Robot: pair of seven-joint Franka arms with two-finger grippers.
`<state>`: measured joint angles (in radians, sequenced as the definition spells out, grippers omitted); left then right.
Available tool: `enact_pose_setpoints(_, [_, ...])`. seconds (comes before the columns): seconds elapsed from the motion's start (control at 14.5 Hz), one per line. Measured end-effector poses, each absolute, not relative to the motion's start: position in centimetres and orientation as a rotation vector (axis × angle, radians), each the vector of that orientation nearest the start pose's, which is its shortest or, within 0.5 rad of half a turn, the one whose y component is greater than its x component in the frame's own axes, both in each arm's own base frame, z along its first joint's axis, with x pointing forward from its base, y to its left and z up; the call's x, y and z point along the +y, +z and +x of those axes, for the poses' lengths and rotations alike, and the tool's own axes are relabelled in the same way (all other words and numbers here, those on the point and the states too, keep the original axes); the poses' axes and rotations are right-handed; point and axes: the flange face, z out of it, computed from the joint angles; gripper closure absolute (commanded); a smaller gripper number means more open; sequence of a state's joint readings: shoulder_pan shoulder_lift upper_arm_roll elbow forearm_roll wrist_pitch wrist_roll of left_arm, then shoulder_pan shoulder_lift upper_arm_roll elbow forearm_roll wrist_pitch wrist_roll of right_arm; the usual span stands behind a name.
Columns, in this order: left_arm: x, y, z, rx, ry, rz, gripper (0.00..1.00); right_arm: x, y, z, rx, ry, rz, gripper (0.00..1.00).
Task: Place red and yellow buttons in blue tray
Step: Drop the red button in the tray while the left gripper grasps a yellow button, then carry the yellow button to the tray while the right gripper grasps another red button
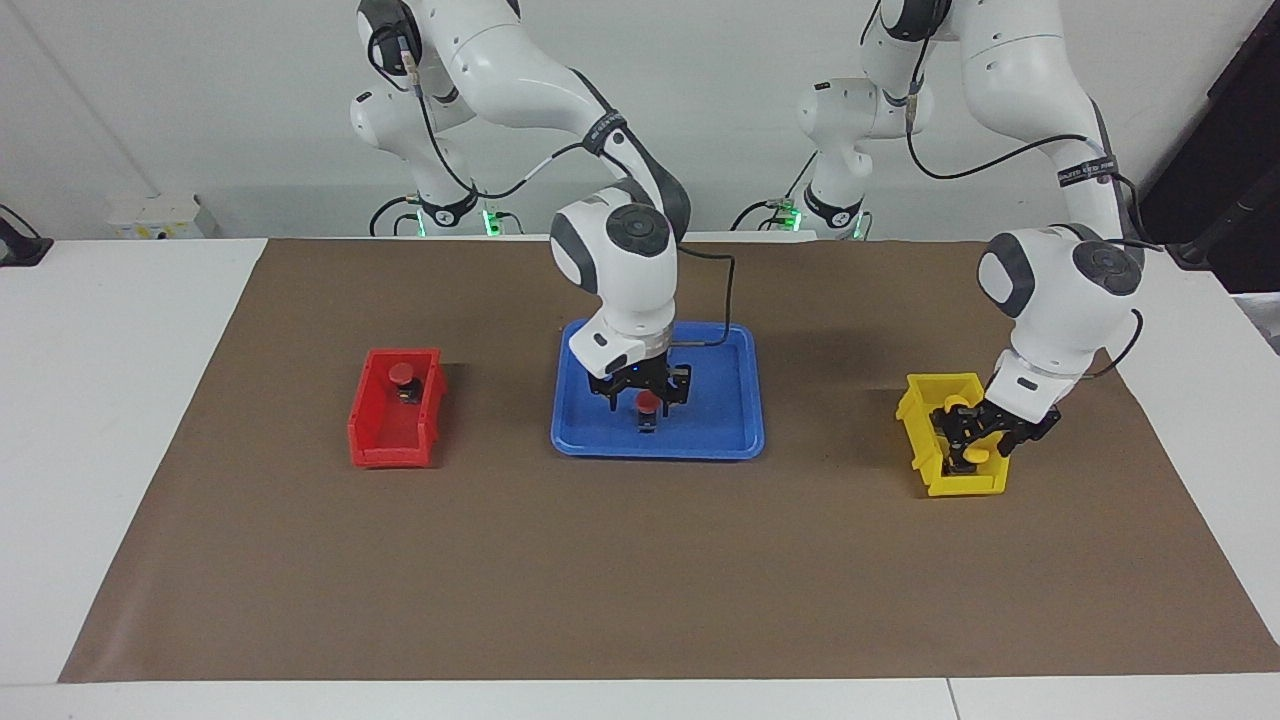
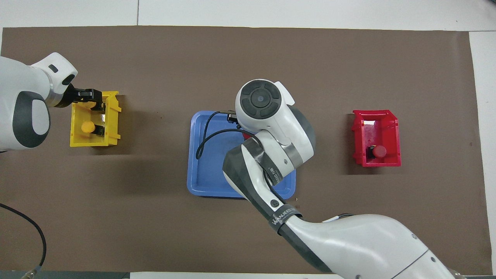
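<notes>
Facing view: right gripper [image 1: 646, 398] is above the blue tray [image 1: 740, 420] mid-tabletop, fingers open over a red button [image 1: 648, 402]. Left gripper [image 1: 968, 440] is dipped in the yellow bin [image 1: 925, 395]; can't tell its fingers.

Overhead: one yellow button [image 2: 88, 126] is in that bin, another red button [image 2: 379, 150] in the red bin [image 2: 393, 133].

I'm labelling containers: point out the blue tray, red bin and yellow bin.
blue tray [image 1: 720, 440]: facing view, bare floor by a corner.
red bin [image 1: 385, 458]: facing view, front wall.
yellow bin [image 2: 113, 116]: overhead view, side wall.

Both arms are white and round with dark grey joints, black cables, black lettered bands and black grippers.
</notes>
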<state>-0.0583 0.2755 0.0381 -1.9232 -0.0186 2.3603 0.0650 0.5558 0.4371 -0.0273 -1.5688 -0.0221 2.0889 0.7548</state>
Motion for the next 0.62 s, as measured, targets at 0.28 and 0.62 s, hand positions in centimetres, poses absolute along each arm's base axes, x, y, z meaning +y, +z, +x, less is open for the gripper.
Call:
enact_pose_setpoints(0.28, [-1.5, 35.8, 62.7, 0.090, -0.256, -3.132, 0.99, 18.5, 45.9, 61.0, 0.216, -0.014, -3.163, 0.00])
enact_pose_setpoints(0.62, [-3.0, 45.2, 65.3, 0.149, -0.240, -3.108, 0.99, 4.4, 43.2, 54.8, 0.002, 0.073, -3.164, 0.11])
